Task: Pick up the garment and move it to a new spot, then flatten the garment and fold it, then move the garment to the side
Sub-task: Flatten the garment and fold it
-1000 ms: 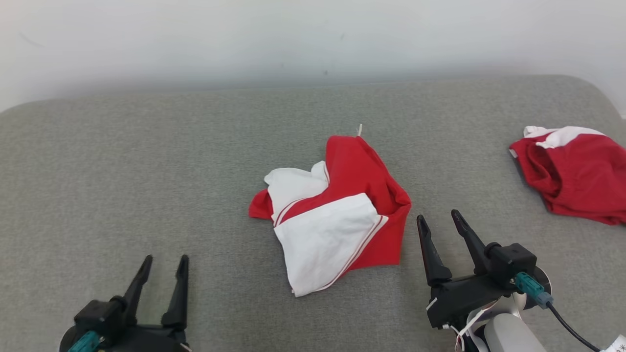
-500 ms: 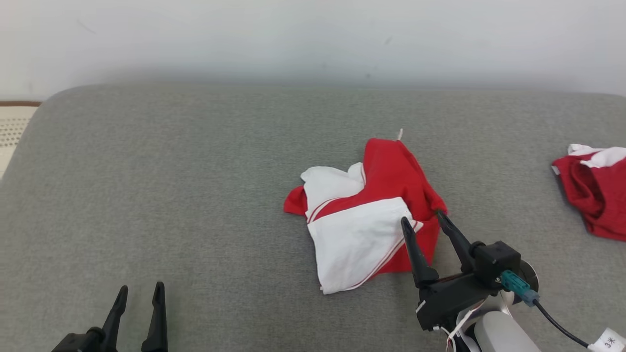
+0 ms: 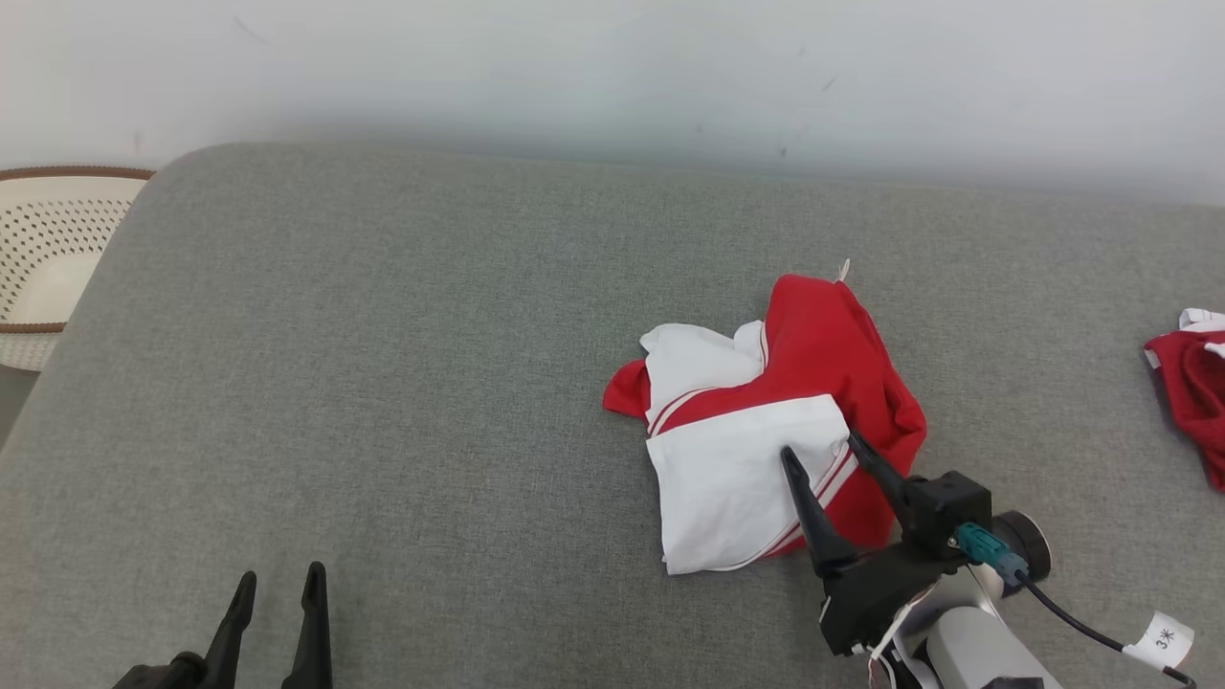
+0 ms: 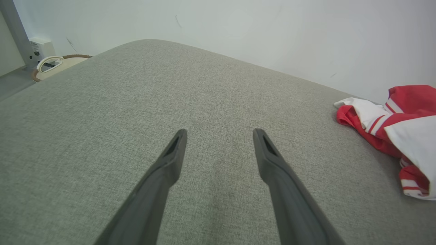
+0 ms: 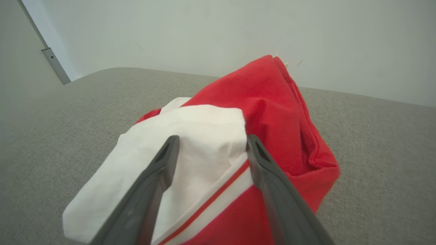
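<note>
Head view: garment (image 3: 766, 431) crumpled on the cushion (image 3: 383, 335), right of centre, right gripper (image 3: 819, 443) wide open and empty at its near edge; left wrist view: left gripper (image 4: 219, 131) open, empty, well apart; right wrist view: fingers (image 5: 160, 170) flank its white fold.

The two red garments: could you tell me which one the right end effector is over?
The crumpled red-and-white garment in the middle; the right end effector is poised, open, over its white panel. The other garment lies apart at the far right edge.
</note>
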You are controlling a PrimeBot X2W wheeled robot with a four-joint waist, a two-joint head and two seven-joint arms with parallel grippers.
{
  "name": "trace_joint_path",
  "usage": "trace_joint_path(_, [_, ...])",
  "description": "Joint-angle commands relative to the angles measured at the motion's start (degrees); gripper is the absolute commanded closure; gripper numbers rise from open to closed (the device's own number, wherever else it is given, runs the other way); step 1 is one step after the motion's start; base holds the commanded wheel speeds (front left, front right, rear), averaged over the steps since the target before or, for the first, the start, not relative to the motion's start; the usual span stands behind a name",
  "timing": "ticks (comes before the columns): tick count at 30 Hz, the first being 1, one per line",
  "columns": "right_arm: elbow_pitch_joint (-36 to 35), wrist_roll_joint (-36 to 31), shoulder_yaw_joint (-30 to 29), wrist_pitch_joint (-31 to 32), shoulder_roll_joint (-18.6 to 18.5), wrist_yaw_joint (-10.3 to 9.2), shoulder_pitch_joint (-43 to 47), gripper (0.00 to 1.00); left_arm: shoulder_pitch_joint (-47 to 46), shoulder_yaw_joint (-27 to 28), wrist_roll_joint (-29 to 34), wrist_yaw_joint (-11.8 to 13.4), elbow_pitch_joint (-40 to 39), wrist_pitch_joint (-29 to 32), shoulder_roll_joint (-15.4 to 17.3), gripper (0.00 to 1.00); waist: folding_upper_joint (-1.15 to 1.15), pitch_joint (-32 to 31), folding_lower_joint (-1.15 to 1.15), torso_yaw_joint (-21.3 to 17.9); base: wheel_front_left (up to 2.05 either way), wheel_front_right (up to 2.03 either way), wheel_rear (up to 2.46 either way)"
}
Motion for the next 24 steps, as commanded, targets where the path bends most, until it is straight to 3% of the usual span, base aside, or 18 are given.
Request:
trace_joint_path(1, [1.21,-0.44,0.19,0.02,-0.48,-0.06,-0.24,0.00,1.00,0.02,-0.39,0.28,-0.04,-0.22,-0.02,0.00,0.00,0.07,0.00,0.15,0.00,0.00,0.00])
trace_joint_path(2, [1.77,-0.30,0.23,0.00,-0.43,-0.06,-0.53,0.42,1.07,-0.03,-0.47,0.29,-0.08,-0.22,-0.01,0.00,0.00,0.11,0.00,0.22,0.00,0.00,0.00])
trace_joint_path(3, [2.10,-0.12,0.20,0.01,-0.31,-0.06,-1.04,0.67,1.09,-0.09,-0.63,0.28,-0.13,-0.22,-0.03,0.00,0.00,0.17,0.00,0.27,0.00,0.00,0.00])
trace_joint_path(4, [2.42,-0.11,0.24,0.01,-0.29,-0.06,-1.35,1.00,1.10,-0.14,-0.72,0.35,-0.18,-0.22,-0.02,0.00,0.00,0.24,0.00,0.30,0.00,0.00,0.00])
trace_joint_path(12, [0.46,-0.65,-2.74,0.00,-0.54,-0.06,-0.95,1.00,1.21,-0.52,-1.32,0.45,-0.33,-0.22,-0.03,0.00,0.00,0.58,0.00,-0.17,0.00,0.00,0.00])
trace_joint_path(24, [-3.20,-3.69,-18.99,0.01,-2.54,-0.06,1.14,1.00,1.22,-1.49,-1.53,0.50,-0.20,-0.22,-0.02,0.00,0.00,0.73,0.00,-1.11,0.00,0.00,0.00])
